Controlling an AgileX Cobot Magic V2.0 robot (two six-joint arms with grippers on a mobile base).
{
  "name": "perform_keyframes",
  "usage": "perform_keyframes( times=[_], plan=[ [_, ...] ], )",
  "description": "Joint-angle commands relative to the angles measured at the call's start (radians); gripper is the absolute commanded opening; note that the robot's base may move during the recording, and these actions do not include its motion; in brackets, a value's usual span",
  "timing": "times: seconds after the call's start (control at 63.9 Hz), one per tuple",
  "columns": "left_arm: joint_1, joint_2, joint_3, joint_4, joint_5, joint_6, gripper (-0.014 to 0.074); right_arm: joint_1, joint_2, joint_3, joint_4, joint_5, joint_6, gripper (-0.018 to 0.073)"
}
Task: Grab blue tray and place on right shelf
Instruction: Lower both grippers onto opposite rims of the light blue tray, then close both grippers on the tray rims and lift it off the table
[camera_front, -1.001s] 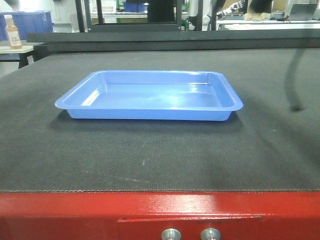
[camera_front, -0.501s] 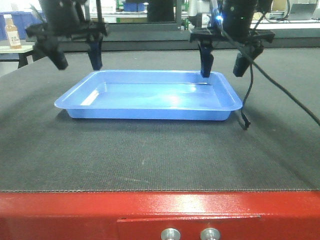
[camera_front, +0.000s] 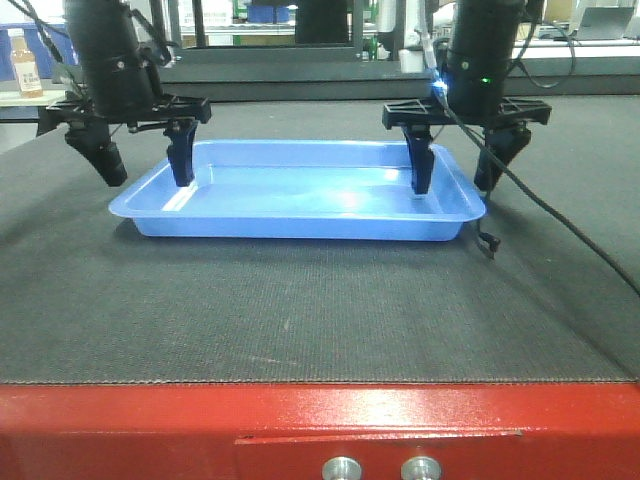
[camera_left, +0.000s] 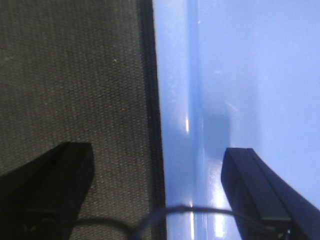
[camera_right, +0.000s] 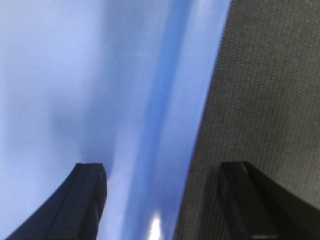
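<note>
The blue tray (camera_front: 300, 190) lies flat on the dark mat of the red-framed table. My left gripper (camera_front: 145, 170) is open and straddles the tray's left rim, one finger inside the tray and one outside over the mat; in the left wrist view the rim (camera_left: 172, 100) runs between its fingers (camera_left: 255, 185). My right gripper (camera_front: 458, 178) is open and straddles the right rim the same way; in the right wrist view the rim (camera_right: 185, 100) passes between its fingers (camera_right: 85, 200). The right shelf is out of view.
The dark mat (camera_front: 300, 310) covers the table up to the red front edge (camera_front: 320, 430). A cable (camera_front: 560, 230) trails from the right arm across the mat. A bottle (camera_front: 24, 65) stands on a bench at far left. Racks stand behind.
Both grippers have come into view and descended from above the tray's far corners down over its left and right rims. The tray has not moved.
</note>
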Motion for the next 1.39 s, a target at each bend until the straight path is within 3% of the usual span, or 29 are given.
perform_keyframes(
  times=[0.0,0.125,0.282,0.391,0.642,0.814,0.939,1.205,1.377],
  plan=[
    [0.004,-0.067,-0.031,-0.019,0.077,-0.011,0.0433,-0.01,-0.061,-0.036,0.005,0.032,0.001,0.0519],
    [0.004,-0.067,-0.031,-0.019,0.072,-0.011,0.0386,-0.01,-0.049,-0.036,0.021,0.043,0.001,0.031],
    [0.004,-0.067,-0.031,-0.019,0.072,-0.011,0.0132,-0.006,-0.05,-0.036,0.022,0.043,0.001,0.0043],
    [0.004,-0.067,-0.031,-0.019,0.078,-0.011,-0.0057,-0.006,-0.055,-0.037,0.021,0.048,0.001,0.0059],
    [0.002,-0.096,-0.047,-0.015,0.095,-0.011,-0.0041,-0.006,-0.126,-0.038,-0.007,0.042,0.001,0.0059],
    [0.002,-0.204,-0.049,-0.013,0.095,-0.011,-0.0041,-0.002,-0.213,-0.038,-0.013,0.076,0.001,0.0059],
    [0.002,-0.298,-0.019,-0.013,0.095,-0.011,-0.0041,0.028,-0.293,-0.019,-0.07,0.083,0.001,0.0059],
    [0.002,-0.45,0.21,0.004,0.095,-0.007,-0.0041,0.114,-0.383,0.008,-0.15,0.082,0.009,0.0059],
    [0.002,-0.522,0.32,0.006,0.035,-0.007,-0.0041,0.129,-0.384,0.009,-0.161,0.08,0.009,0.0059]
  ],
)
